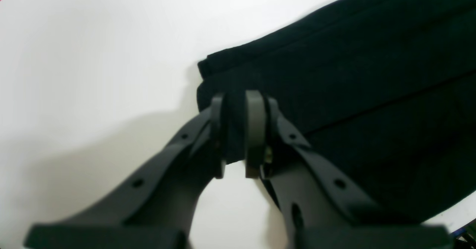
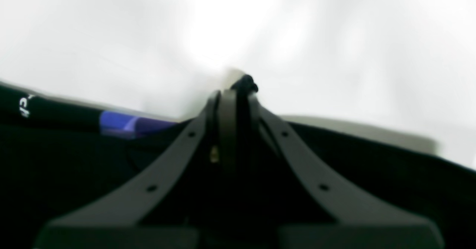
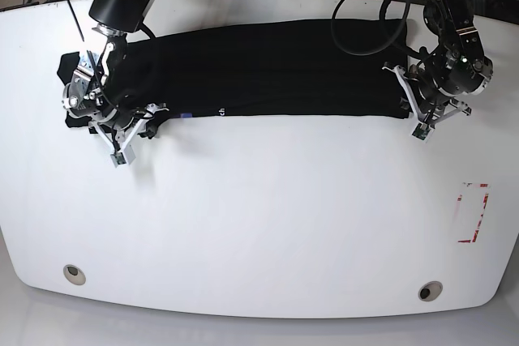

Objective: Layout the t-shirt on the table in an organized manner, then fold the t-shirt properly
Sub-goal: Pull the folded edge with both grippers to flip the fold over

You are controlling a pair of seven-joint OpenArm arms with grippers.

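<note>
Pinching fingers (image 2: 227,115) first: on the base view's left side my right gripper (image 3: 148,119) has its jaws pressed together on a bunched nub of black cloth at the near edge of the t-shirt (image 3: 268,70), close to that end of the garment. A purple patch of the print shows just beside the pinch in the wrist view.

Moving rightward, the t-shirt lies as a long dark band across the far half of the table (image 3: 259,224), already doubled lengthwise by the look of it, with small white lettering at its near edge toward the left.

At the band's right end, my left gripper (image 1: 238,137) is nipped onto the corner, a fold of fabric caught between the two pads and the layered hem visible just beyond them.

I judge the cloth soft, light and limp: it will sag and drag between my two holds, and layers may slide apart. Corners and hems, where the fabric is thickest, look like the surest places to grip
</note>
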